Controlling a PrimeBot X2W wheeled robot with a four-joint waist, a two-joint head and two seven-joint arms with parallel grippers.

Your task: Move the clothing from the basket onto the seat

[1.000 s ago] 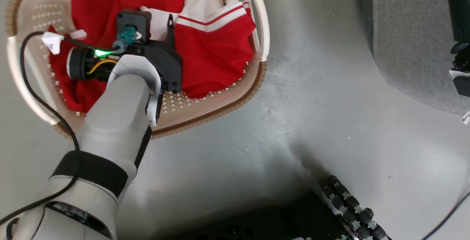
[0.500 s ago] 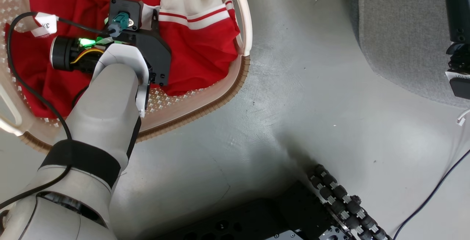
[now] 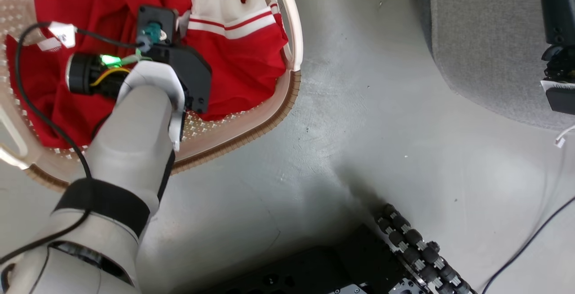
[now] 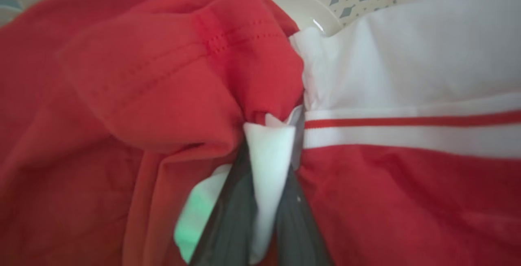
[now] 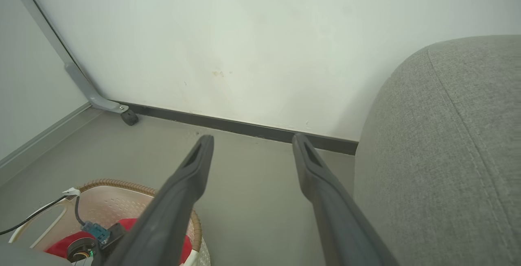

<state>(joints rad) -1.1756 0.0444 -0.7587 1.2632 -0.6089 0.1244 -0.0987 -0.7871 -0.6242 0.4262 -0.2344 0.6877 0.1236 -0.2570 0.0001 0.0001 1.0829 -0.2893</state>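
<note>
Pinching a white fold of the clothing [image 4: 163, 75], probably its striped trim, my left gripper [image 4: 270, 136] sits inside the basket [image 3: 269, 121]. My right gripper [image 5: 252, 144] hangs spread wide beside the grey seat [image 5: 447, 136].

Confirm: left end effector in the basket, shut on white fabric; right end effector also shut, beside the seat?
No: the right end effector is open, fingers spread, per the right wrist view, beside the seat. The left end effector is in the basket, shut on white fabric.
</note>
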